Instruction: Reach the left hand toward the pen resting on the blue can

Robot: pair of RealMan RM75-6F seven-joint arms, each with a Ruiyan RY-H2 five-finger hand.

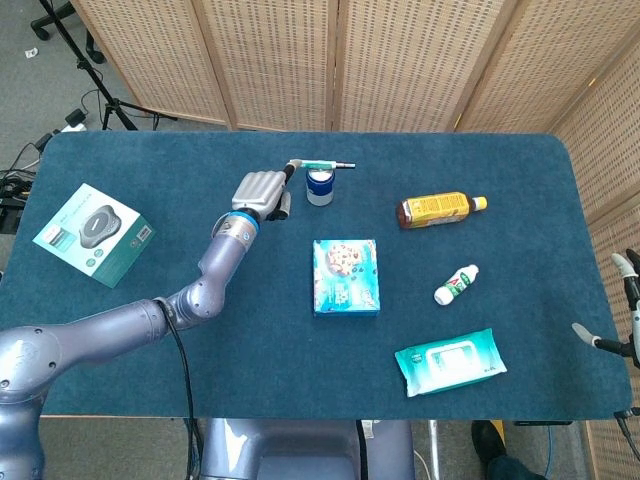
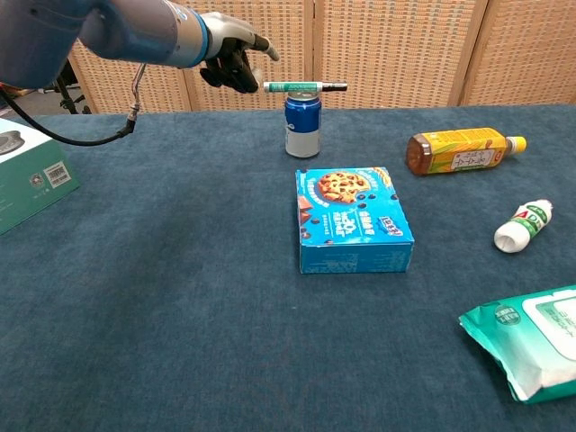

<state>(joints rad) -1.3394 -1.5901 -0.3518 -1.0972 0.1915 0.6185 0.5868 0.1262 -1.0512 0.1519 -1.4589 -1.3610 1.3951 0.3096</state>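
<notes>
A green and white pen (image 1: 321, 163) (image 2: 304, 86) lies level across the top of a blue can (image 1: 319, 186) (image 2: 302, 124) at the back middle of the table. My left hand (image 1: 262, 192) (image 2: 233, 60) hovers just left of the pen's left end, fingers apart and holding nothing; one fingertip (image 1: 291, 166) is close to the pen tip, and I cannot tell whether it touches. My right hand (image 1: 628, 318) shows only at the right edge of the head view, fingers spread, empty, off the table's right side.
A blue cookie box (image 1: 346, 276) (image 2: 353, 220) lies in the middle. An orange bottle (image 1: 440, 209) (image 2: 461, 150), a small white bottle (image 1: 456, 285) (image 2: 522, 226) and a wipes pack (image 1: 449, 361) (image 2: 531, 346) lie to the right. A teal box (image 1: 92, 227) (image 2: 27, 183) sits at the left.
</notes>
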